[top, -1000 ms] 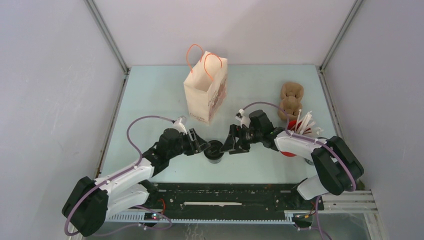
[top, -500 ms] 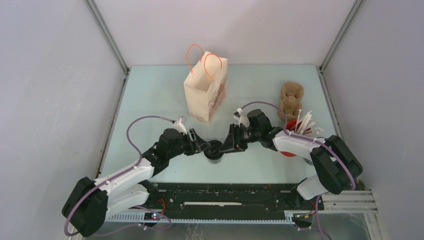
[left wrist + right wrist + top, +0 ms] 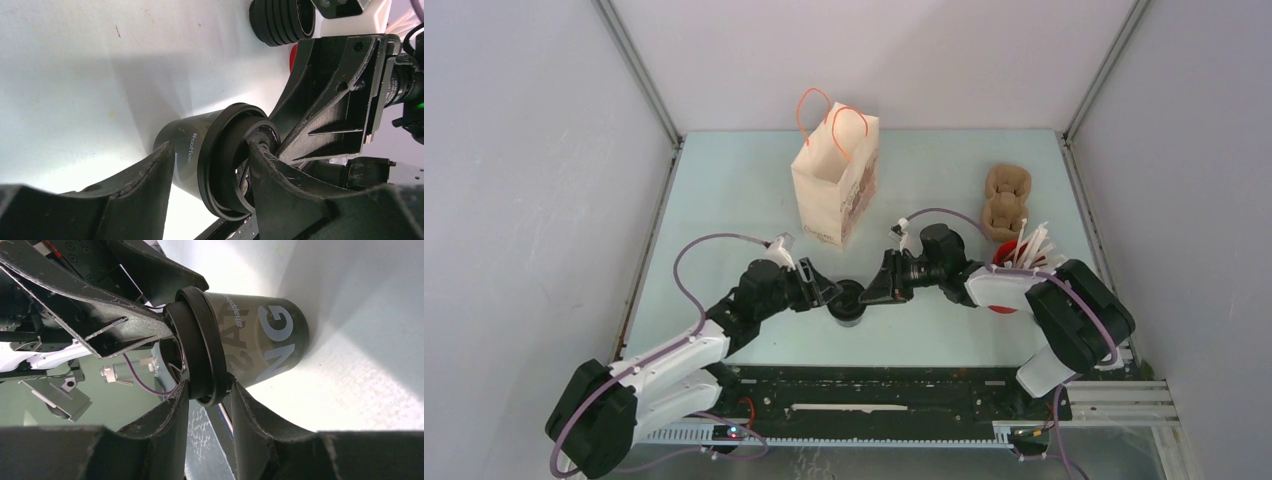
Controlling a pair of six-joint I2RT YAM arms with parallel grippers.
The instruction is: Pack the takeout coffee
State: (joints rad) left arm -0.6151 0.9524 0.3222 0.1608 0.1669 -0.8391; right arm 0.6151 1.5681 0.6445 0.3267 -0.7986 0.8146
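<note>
Close to the worktop's [image 3: 724,200] near edge, about midway along it, the takeout coffee [image 3: 850,304] stands upright with both arms on it. The left gripper [image 3: 832,294] is part open at the edge of the cup's black lid, with one finger outside and one over the lid's top. The right gripper [image 3: 870,293] straddles the lip on the opposite side, its fingers pressed against either face of the rim.

This could be a hand-over, a two-handed steadying or work on the lid; I cannot tell which. Done well, neither arm lifts while the other still pulls — two pulls on the rim would likely buckle or tip it.

Farther back, by the right edge, sit the red cup [image 3: 1001,248] and the brown carrier [image 3: 1006,195]. Toward the far edge stands the paper bag [image 3: 834,185], its mouth open — the cup should rise above its orange handles [image 3: 824,110] and go down level.
</note>
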